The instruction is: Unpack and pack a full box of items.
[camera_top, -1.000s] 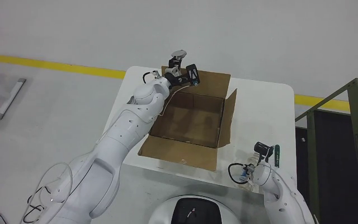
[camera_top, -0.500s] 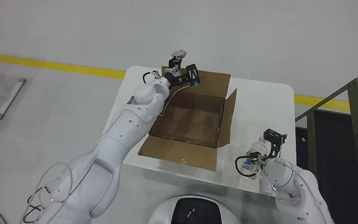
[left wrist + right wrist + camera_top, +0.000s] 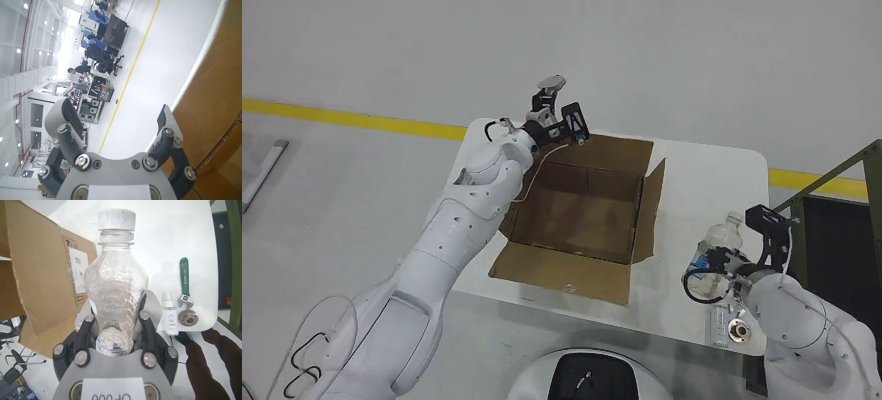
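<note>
Clear plastic bottle, white cap on, held up over the right side of the table, between the cardboard box and the table's right edge, touching neither. Its long axis runs crosswise to the gripper's reach. The cap end points toward the table's far edge, and the base points toward the near edge. Right gripper is clamped on the lower body, one finger on each side.

The box sits mid-table with its flaps open. The right flap stands up near the bottle, and I can see nothing inside the box from above.

Left gripper is at the box's far left corner with its jaws spread wide and nothing between them. One finger is just outside the box wall.

At the near right corner of the table lie a small spray bottle, a metal flange just beside it, and a green-handled adjustable wrench along the right edge, its jaw next to the flange.

Versus a second ago, the right gripper with the bottle has come up from low beside those items and moved toward the far right. The left gripper has shifted slightly left and farther out. The box hasn't moved.
</note>
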`<state>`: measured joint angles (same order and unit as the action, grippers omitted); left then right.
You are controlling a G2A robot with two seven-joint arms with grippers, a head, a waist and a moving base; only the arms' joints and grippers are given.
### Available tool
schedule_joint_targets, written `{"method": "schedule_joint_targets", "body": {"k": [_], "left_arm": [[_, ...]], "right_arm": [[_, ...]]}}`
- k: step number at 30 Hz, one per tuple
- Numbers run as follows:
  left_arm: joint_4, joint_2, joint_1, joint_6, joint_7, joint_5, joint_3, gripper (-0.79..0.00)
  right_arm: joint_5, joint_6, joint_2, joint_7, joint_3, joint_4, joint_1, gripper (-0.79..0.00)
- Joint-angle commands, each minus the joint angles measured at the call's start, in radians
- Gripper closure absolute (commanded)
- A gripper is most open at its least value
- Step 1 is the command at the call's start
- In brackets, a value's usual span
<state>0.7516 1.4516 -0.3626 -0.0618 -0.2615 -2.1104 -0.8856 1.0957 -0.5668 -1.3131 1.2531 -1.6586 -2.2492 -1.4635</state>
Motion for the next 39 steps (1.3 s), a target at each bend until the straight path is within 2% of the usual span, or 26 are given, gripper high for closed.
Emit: {"method": "schedule_joint_targets", "body": {"k": [1,11,17,23,34,39], "left_arm": [[0.013,-0.013,-0.005,-0.018,0.002,0.001,-0.029,-0.785],[0.157,-0.065,-0.07,0.002,0.121,-0.034,-0.162,-0.785],[0.205,-0.088,-0.116,0.024,0.232,-0.093,-0.221,-0.785],[0.207,-0.089,-0.118,0.024,0.237,-0.095,-0.224,-0.785],[0.207,-0.089,-0.118,0.024,0.237,-0.095,-0.224,-0.785],[0.207,-0.089,-0.118,0.024,0.237,-0.095,-0.224,-0.785]], "right_arm": [[-0.032,0.003,0.0,0.003,-0.017,-0.015,0.006,0.0],[-0.095,0.015,0.004,0.0,-0.016,-0.083,0.058,0.0],[-0.164,0.006,0.004,-0.015,0.014,-0.1,0.099,0.0],[-0.164,0.01,0.007,-0.023,0.065,-0.1,0.131,0.0],[-0.164,0.01,0.007,-0.023,0.065,-0.1,0.131,0.0],[-0.227,0.065,0.003,-0.103,0.158,-0.101,0.13,0.0]]}}
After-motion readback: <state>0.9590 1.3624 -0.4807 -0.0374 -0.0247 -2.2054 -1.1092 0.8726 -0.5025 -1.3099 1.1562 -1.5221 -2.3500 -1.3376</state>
